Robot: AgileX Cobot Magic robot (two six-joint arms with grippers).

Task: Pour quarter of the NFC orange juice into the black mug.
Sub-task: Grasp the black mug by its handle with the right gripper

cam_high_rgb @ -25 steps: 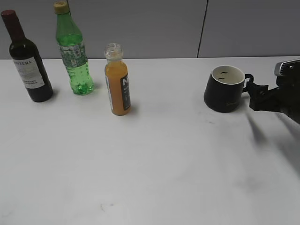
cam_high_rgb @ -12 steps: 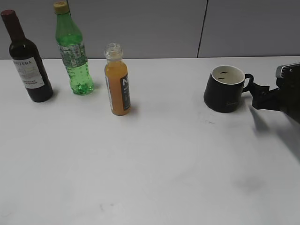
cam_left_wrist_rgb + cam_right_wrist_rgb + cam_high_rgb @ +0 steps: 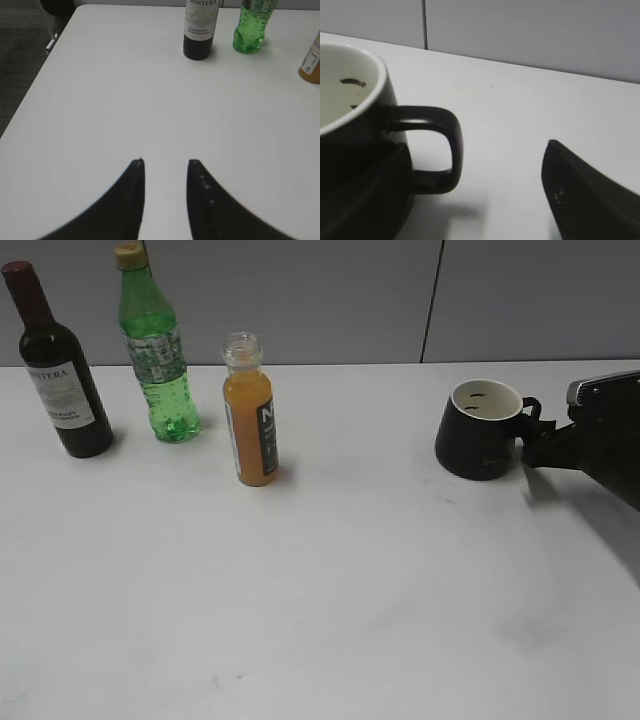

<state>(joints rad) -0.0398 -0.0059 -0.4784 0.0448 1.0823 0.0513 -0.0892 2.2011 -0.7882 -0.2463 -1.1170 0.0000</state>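
The NFC orange juice point(image 3: 250, 425) stands uncapped and upright left of the table's middle; its edge shows in the left wrist view point(image 3: 311, 65). The black mug point(image 3: 480, 430) sits at the right, cream inside, with its handle point(image 3: 442, 145) pointing at my right gripper point(image 3: 535, 440). That gripper point(image 3: 476, 150) is open. One finger lies against the mug's body and the other finger point(image 3: 585, 195) is out past the handle, so the handle sits between them untouched. My left gripper point(image 3: 166, 162) hovers open over bare table, far from the bottle, with nothing between its fingers.
A dark wine bottle point(image 3: 60, 380) and a taller green bottle point(image 3: 155, 350) stand at the back left, beside the juice. The table's left edge point(image 3: 30, 90) drops to dark floor. A grey wall point(image 3: 330, 300) runs behind the table.
My right gripper has slid left toward the mug, bringing its fingers around the handle. The bottles, the mug and the left gripper have not moved.
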